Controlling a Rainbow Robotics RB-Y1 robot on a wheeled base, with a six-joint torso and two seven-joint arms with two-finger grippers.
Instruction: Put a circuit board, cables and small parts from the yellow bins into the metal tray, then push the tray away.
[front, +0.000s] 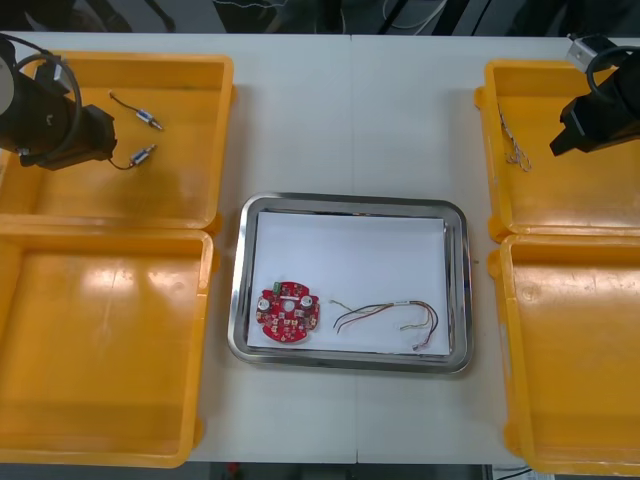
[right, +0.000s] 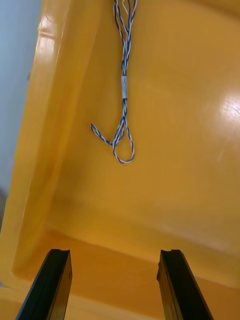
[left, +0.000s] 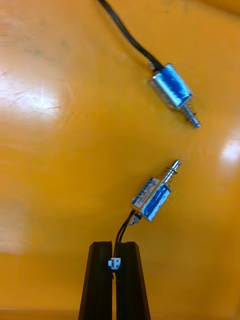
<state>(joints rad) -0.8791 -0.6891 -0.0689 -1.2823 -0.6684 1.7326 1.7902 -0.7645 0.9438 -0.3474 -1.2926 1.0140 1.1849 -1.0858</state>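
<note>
- Tray (front: 350, 203), centre frame, holds board (front: 290, 313) and red-yellow cable (front: 385, 318).
- Left gripper (left: 115, 247), upper left, pinches black cable (left: 124, 227).
- Right gripper (right: 114, 255), upper right, spread beside blue-white cable (right: 123, 100).

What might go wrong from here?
The left gripper pinches only the thin black cable by its end, so the small metal part may swing or slip loose when lifted. The open right gripper sits short of the blue and white cable and could close on nothing.
</note>
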